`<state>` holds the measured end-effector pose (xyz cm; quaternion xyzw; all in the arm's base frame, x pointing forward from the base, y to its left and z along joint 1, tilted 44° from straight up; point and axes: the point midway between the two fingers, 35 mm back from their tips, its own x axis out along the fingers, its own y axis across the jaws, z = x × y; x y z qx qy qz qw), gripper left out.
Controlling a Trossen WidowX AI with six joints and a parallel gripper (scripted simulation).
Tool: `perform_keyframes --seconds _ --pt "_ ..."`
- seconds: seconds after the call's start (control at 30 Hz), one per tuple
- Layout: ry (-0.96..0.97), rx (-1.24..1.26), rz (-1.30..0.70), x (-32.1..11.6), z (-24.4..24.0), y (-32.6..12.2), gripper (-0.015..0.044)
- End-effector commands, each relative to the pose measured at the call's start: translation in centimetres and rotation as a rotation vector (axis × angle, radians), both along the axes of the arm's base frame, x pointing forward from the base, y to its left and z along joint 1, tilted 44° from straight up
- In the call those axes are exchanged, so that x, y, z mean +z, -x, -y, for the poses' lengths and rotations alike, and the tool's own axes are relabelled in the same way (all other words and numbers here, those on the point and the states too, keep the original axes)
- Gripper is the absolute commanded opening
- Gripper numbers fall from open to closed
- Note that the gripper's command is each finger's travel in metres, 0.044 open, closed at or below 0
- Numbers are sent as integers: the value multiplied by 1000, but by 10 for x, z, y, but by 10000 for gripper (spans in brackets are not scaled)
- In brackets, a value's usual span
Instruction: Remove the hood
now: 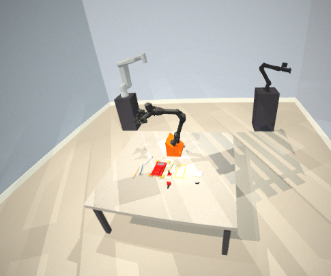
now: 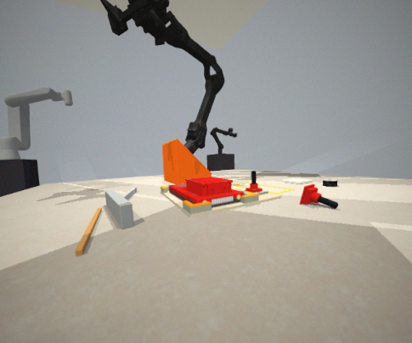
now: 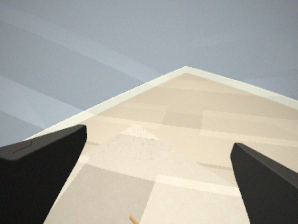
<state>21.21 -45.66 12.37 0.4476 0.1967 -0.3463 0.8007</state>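
Observation:
The red toy car (image 1: pixel 155 173) (image 2: pixel 181 193) sits on a pale board with yellow and grey corner pieces. Its hood (image 1: pixel 158 169) (image 2: pixel 208 187) appears to be the raised red block on top, which rests on the car. The marked area, a yellow outline (image 1: pixel 185 171) (image 2: pixel 280 187), lies on the table to the right of the car in the top view. My gripper (image 1: pixel 136 119) (image 3: pixel 160 141) is wide open and empty, high above the table and well away from the car. It is partly cut off at the top of the exterior view.
An orange block (image 1: pixel 173 150) (image 2: pixel 176 163) stands at the arm's base. A grey block (image 1: pixel 141 169) (image 2: pixel 119 209) and an orange stick (image 1: pixel 136 173) (image 2: pixel 88 231) lie left of the car. A red piece with a black handle (image 2: pixel 254 187) stands beside the car; another (image 2: pixel 310 195) lies farther right.

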Motion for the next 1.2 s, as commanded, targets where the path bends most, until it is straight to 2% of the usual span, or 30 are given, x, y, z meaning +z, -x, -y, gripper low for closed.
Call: perform_keyframes --seconds 0.0,0.2,0.4,0.8,1.17 --pt "-53 166 -62 -29 -32 -38 440" --pt "-143 465 -169 -77 -101 -90 440" --pt "-230 775 -260 -115 -183 -123 440" --pt "-428 1431 -403 -163 -359 -130 440" --pt "-441 1468 -409 -166 -369 -135 440"
